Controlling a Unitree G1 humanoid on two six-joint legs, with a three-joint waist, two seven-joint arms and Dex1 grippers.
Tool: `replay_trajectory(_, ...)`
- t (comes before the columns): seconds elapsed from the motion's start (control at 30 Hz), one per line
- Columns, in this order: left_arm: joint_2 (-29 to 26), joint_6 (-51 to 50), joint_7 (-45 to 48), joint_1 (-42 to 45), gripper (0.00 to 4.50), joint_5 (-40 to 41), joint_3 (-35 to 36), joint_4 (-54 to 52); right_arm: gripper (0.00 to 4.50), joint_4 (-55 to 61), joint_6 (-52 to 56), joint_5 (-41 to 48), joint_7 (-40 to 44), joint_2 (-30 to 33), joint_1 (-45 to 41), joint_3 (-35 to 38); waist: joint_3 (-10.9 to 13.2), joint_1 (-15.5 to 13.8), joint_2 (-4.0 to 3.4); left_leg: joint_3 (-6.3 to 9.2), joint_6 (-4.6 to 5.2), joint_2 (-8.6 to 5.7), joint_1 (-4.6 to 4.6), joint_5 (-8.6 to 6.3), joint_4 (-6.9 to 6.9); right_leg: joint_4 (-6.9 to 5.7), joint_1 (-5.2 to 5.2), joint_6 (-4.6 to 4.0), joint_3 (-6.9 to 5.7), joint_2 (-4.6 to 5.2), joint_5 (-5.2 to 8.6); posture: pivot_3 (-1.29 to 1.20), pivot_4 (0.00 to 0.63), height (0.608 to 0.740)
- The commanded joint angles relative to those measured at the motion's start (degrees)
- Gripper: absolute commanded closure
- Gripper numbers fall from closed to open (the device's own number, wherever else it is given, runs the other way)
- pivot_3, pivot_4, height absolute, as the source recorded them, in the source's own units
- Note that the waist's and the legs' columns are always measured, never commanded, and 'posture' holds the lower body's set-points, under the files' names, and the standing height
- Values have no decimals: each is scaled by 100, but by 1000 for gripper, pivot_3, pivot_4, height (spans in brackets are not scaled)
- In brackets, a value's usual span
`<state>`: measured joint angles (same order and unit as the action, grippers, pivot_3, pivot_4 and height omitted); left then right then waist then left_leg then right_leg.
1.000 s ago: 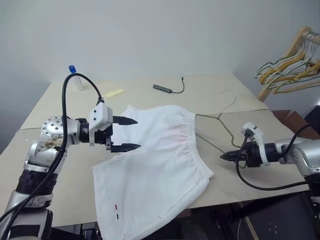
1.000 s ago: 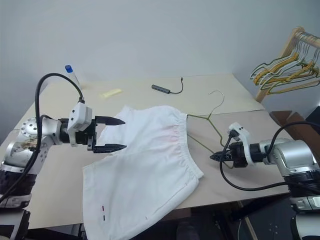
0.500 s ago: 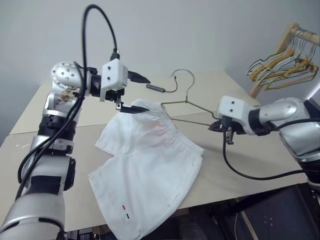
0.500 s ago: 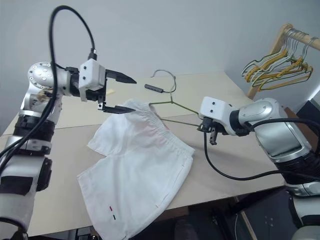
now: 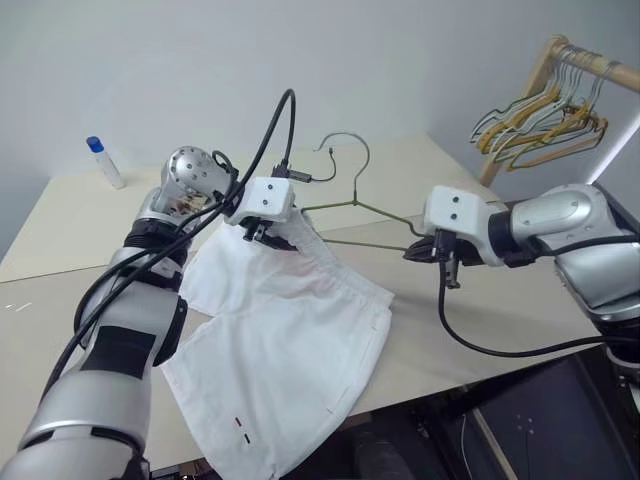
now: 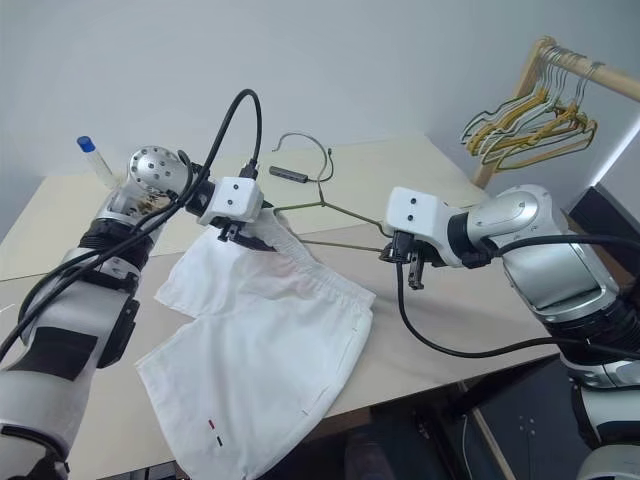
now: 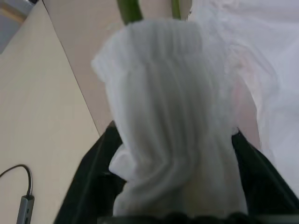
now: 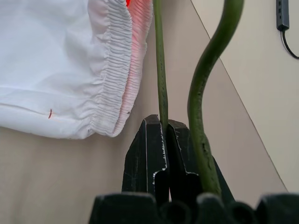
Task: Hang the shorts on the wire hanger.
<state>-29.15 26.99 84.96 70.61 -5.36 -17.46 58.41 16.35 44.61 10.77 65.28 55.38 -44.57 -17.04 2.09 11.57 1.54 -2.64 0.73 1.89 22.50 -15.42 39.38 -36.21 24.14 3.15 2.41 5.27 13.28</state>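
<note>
Since the picture of half a second before, your left gripper [image 5: 283, 233] has come down from above the cloth onto the waistband of the shorts [image 5: 290, 340], and its black fingers, which stood wide apart then, are now closing on a bunched fold of the white elastic band, as the left wrist view shows. Your right gripper [image 6: 397, 252] has hardly moved; its jaws are together, clamped on one thin wire of the wire hanger [image 8: 160, 60], which you hold raised over the table [image 5: 520, 310] with the hook pointing away from you.

The shorts lie mostly flat on the table, one leg hanging over the near edge, with only the waistband corner raised between the left fingers. This corner is just beside the near end of the hanger's triangle, and the left wrist view shows two green wires right behind the gathered cloth.

So you now have the hanger in hand and are closing on the shorts, and I judge that the next step is to bring the waistband over the hanger's arm. Watch that the fold does not slip, because the fingers are closing on only a small part of the band.
</note>
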Motion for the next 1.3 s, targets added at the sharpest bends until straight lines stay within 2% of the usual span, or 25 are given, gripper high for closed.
replay_trajectory(0.03, 12, -75, 31, 103, 3125, 137, 197, -61, 4500, 151, 67, 106, -10, -20, -184, 287, 0, 41, 0, 3, 0, 0, 0, 0, 0, 0, 0, 0, 0, 1, 0, -225, 0, 740)
replay_trajectory(0.17, -26, -231, 224, -9, 4403, 240, 281, -175, 4500, 127, -47, 106, -23, -43, -149, 307, 0, 102, 0, 15, 0, -1, -3, 0, 0, -5, 0, 0, 1, 0, 0, -224, 0, 740)
replay_trajectory(0.23, -44, -437, 249, -40, 4488, 304, 339, -240, 4500, 104, -116, 99, -63, -77, -110, 342, 0, 138, 0, 26, 0, 0, -4, 0, 0, -7, -1, 1, 0, 0, 0, -223, 0, 740)
replay_trajectory(0.33, -107, -889, 393, -114, 4488, 444, 478, -353, 3730, 38, -215, 52, -147, -71, -3, 422, 0, 181, 0, 43, 0, -2, -3, 0, 0, -8, -1, 1, 1, 0, 0, -222, 0, 740)
replay_trajectory(0.47, -258, -1481, 455, -362, 4488, 641, 698, -661, 2393, -244, -41, 147, -465, 44, 367, 1105, 0, 181, 0, 53, 0, -3, -4, 0, 0, -10, -2, 1, 0, 1, 0, -214, 0, 740)
replay_trajectory(0.63, -546, -1977, 362, -753, 4488, 718, 848, -1077, 915, -405, 342, 391, -880, 138, 1667, 2240, 0, 154, 0, 57, 0, -5, -5, 0, -1, -11, -6, 2, -1, 4, -1, -202, 0, 740)
replay_trajectory(0.73, -608, -2142, 251, -882, 4488, 715, 897, -1247, 23, -132, 738, 765, -1098, -222, 2427, 2682, -1, 114, 1, 58, 0, -5, -9, 0, -2, -13, -11, 2, 0, 3, -1, -200, 0, 740)
replay_trajectory(0.9, -612, -2286, 171, -906, 4488, 703, 903, -1316, 23, 519, 1372, 1489, -1983, -1994, 3212, 2630, -4, 137, 1, 63, 0, -3, -28, 0, 0, -44, -18, 1, 10, -5, -3, -202, 0, 740)
replay_trajectory(1.03, -608, -2322, 162, -861, 4488, 689, 895, -1282, 23, 297, 1499, 1649, -2570, -2961, 3069, 2442, -5, 171, -2, 60, -2, -9, -29, 2, 0, -53, -12, 2, 18, 0, -3, -201, 0, 740)
replay_trajectory(1.17, -595, -2350, 156, -849, 4488, 673, 877, -1285, 23, -62, 1587, 1749, -2926, -3571, 2690, 2313, -5, 179, -2, 66, -2, -8, -23, 1, 1, -53, -10, 2, 14, -2, -3, -201, 0, 740)
replay_trajectory(1.3, -599, -2379, 164, -853, 4488, 669, 872, -1311, 903, -94, 1730, 1956, -2902, -3689, 2471, 2154, -5, 170, -2, 74, -1, -9, -14, 1, 0, -68, -9, 2, 9, -2, -3, -194, 0, 740)
